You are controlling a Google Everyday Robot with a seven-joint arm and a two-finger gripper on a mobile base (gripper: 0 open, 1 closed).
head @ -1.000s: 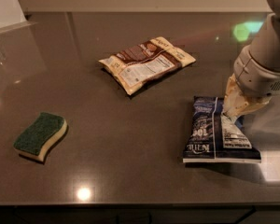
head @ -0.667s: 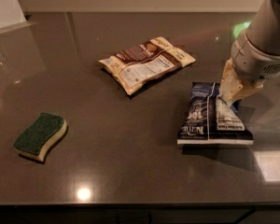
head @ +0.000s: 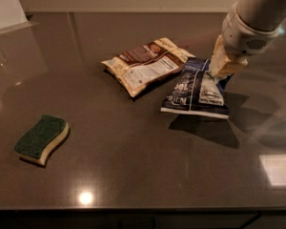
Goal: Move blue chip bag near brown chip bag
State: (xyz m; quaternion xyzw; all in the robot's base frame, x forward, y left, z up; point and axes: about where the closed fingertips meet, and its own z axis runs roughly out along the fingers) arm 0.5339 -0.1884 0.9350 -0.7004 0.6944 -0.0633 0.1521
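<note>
End effector (head: 217, 68): upper right of view, fingers closed on the far right edge of the blue bag (head: 193, 87). The bag appears to be held clear of the counter (head: 133, 175), judging by the shadow under its near edge.

Nearest the camera: sponge (head: 40, 138), lower left, well apart from both bags and not in the way.

Next: blue bag. Its long axis runs from the end effector toward the camera and slightly picture-left, near edge lowest.

Beyond and picture-left of it: brown bag (head: 143, 66), flat on the counter, long axis near-left to far-right. Its right end is just beside the blue bag's far left corner; contact cannot be told.

Judgement: the goal lies picture-left of the end effector and the bags are already close. The next move is likely set-down and release, with little travel.
</note>
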